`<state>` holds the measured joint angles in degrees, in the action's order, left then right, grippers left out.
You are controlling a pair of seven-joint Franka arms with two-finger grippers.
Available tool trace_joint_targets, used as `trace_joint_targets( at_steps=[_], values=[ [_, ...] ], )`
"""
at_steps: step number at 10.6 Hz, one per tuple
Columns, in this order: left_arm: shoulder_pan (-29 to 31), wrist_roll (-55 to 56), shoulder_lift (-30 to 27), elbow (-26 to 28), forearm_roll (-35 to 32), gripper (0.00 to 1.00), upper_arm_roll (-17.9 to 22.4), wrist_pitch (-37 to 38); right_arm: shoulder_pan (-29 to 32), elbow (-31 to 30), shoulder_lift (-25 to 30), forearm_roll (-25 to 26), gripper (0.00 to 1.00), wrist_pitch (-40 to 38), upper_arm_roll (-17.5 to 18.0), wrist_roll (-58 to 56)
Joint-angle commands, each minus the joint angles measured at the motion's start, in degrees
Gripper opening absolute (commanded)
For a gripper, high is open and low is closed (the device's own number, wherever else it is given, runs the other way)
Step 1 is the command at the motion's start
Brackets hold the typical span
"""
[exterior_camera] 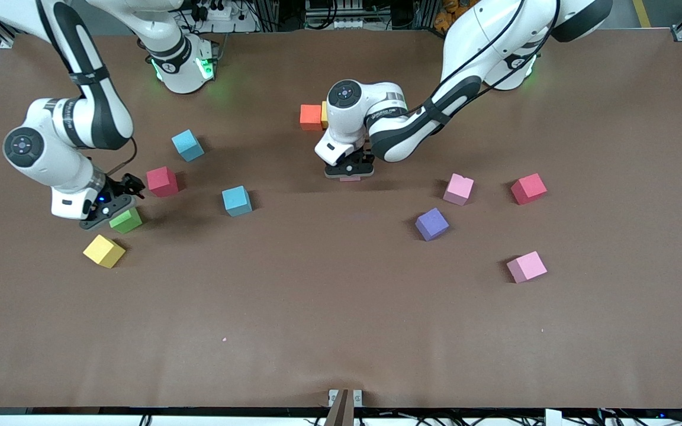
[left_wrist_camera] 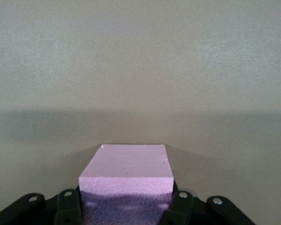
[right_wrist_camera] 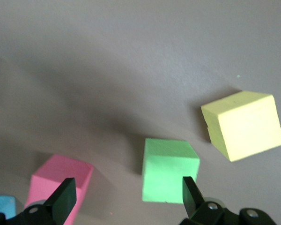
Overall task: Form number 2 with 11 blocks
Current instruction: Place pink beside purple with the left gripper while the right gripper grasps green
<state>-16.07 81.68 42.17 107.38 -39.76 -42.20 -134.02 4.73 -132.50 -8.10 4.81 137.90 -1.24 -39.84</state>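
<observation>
Left gripper (exterior_camera: 350,171): clamped on a pink block (left_wrist_camera: 126,174), low over mid-table, faces square to the fingers.
Right gripper (exterior_camera: 117,204): wide open above the green block (right_wrist_camera: 169,169).
Green block: sits slightly skewed; cube, no long axis.

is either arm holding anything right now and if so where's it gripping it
The left gripper is shut on a pink block, its fingers pressing two facing sides. The right gripper hangs open over the green block, holding nothing.
</observation>
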Motion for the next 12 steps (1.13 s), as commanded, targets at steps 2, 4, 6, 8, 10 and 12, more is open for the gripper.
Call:
trace_joint_targets(
  at_steps=[2,4,6,8,10,12],
  values=[
    [-0.97,0.05,-0.43,0.37,-1.46,0.01,-0.08,-1.50,7.03,-0.30,-5.41,0.38,1.00,7.01,1.15,-6.90],
    [-1.50,0.06,-0.07,0.55,-1.55,0.01,0.01,-1.76,8.10,-0.47,-7.54,0.37,1.00,9.93,1.15,-7.00],
    [-1.59,0.06,0.02,1.07,-1.64,0.01,0.01,-1.77,8.36,-0.47,-9.73,-1.11,1.00,11.60,1.15,-6.83],
    [-1.59,-0.47,-0.07,1.60,-1.64,0.01,0.01,-1.77,8.28,-0.47,-9.74,-3.48,1.00,10.82,1.24,-6.92],
    [-1.51,-0.56,-0.16,2.31,-1.64,0.01,0.01,-1.77,7.75,-0.30,-10.61,-5.15,1.00,11.51,1.41,-6.92],
    [-1.51,-0.56,-0.33,3.18,-1.81,0.02,0.01,-1.77,6.78,0.14,-11.15,-7.36,0.79,11.87,2.38,-7.00]
  ],
)
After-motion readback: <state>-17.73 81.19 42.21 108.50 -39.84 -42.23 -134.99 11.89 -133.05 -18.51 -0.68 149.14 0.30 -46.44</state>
